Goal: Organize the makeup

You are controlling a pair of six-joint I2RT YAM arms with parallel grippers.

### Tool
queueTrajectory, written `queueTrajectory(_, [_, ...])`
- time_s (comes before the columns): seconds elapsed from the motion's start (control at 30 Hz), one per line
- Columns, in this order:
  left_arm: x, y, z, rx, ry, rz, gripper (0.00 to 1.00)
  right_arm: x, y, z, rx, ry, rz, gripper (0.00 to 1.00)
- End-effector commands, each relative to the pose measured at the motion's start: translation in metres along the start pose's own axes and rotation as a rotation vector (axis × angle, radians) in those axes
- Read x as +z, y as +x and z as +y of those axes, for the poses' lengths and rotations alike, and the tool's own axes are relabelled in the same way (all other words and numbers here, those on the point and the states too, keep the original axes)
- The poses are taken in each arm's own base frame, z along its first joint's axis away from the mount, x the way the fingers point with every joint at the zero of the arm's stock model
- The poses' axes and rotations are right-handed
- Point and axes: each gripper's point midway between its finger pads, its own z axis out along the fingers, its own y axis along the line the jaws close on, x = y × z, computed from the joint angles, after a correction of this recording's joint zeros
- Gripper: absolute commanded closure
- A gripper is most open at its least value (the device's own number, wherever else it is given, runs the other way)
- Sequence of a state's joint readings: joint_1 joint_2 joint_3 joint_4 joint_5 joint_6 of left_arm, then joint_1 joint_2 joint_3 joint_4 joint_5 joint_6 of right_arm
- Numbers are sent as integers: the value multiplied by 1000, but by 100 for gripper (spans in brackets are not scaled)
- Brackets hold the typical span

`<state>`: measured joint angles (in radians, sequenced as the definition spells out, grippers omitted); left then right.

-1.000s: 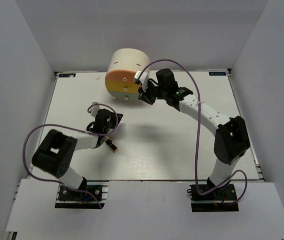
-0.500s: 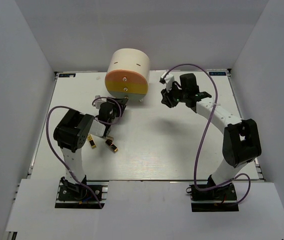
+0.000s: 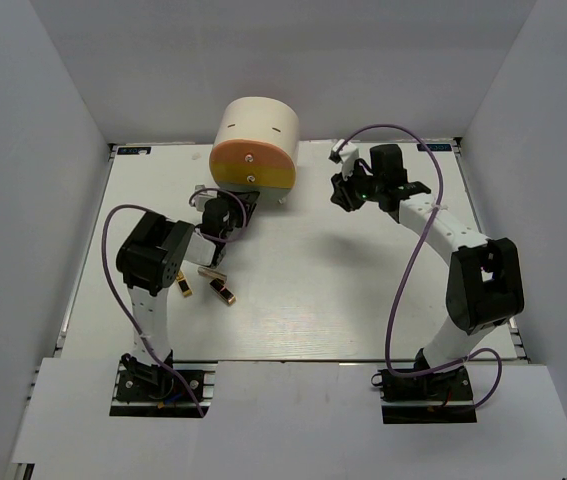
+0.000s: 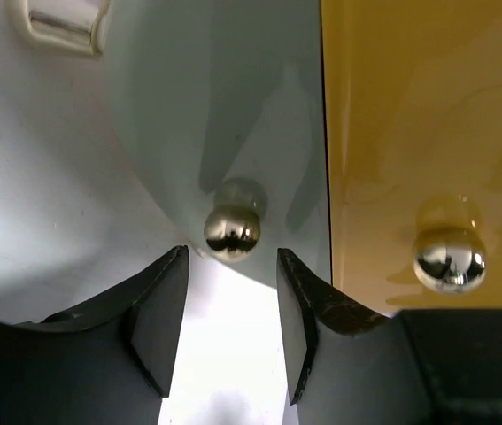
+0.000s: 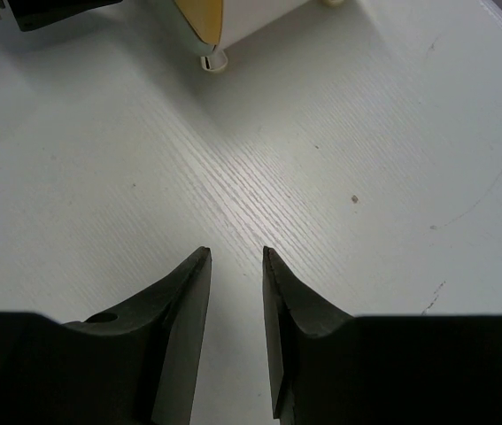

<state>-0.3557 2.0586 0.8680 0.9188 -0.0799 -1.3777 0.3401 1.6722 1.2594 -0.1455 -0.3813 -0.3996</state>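
Observation:
Two small gold-and-black lipsticks (image 3: 185, 288) (image 3: 224, 292) lie on the white table in front of the left arm. My left gripper (image 3: 231, 212) (image 4: 231, 257) is open and empty at the front of the cream half-round box (image 3: 255, 125). A round metal drawer knob (image 4: 232, 232) sits just ahead of its fingertips, between them, untouched. A second knob (image 4: 450, 258) shows on the yellow drawer front to the right. My right gripper (image 3: 344, 190) (image 5: 235, 252) is slightly open and empty, high over bare table to the right of the box. Brushes, tube and bottle are out of view.
The box's orange-yellow drawers (image 3: 253, 172) face the arms; its small foot (image 5: 213, 62) and yellow edge show at the top of the right wrist view. White walls enclose the table (image 3: 363, 290) on three sides. Purple cables loop over both arms.
My left gripper swung from mid-table up to the box's drawer front, uncovering a second lipstick. My right gripper drew back from the box to the right.

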Motion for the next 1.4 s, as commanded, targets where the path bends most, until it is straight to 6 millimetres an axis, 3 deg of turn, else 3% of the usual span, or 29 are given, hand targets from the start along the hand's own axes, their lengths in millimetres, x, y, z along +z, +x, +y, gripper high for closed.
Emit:
queueTrajectory(0.0, [9, -7, -17, 3, 33, -14, 46, -11, -20, -4, -31, 13, -71, 64])
queueTrajectory(0.2, [15, -8, -16, 8, 31, -25, 51, -13, -18, -6, -23, 13, -69, 64])
queueTrajectory(0.4, [15, -12, -15, 6, 32, -29, 73, -12, -17, -7, -23, 10, -67, 65])
queueTrajectory(0.5, [9, -12, -14, 4, 37, -26, 80, -12, -17, -6, -22, 4, -68, 65])
queueTrajectory(0.73, [-25, -10, -4, 4, 37, -16, 84, -12, -16, -2, -18, -15, -69, 66])
queueTrajectory(0.77, [-32, -9, 7, 6, 17, -17, 83, -12, -17, -2, -19, -15, -70, 66])
queueTrajectory(0.83, [-37, -12, 3, 4, 36, -29, 78, -11, -16, -1, -16, -21, -70, 66])
queueTrajectory(0.87, [-38, -12, 5, 3, 33, -28, 70, -11, -16, -1, -17, -22, -70, 66])
queueTrajectory(0.9, [-37, -12, 4, 3, 31, -31, 56, -11, -17, 1, -17, -25, -71, 66])
queueTrajectory(1.0, [-29, -11, -6, 8, 53, -23, 45, -12, -17, -1, -20, -22, -72, 66])
queueTrajectory(1.1, [-20, -11, -17, 7, 83, -15, 42, -12, -17, 0, -19, -22, -71, 66])
queueTrajectory(1.37, [0, -16, -21, 14, 75, -27, 37, -13, -13, -1, -21, -13, -64, 66])
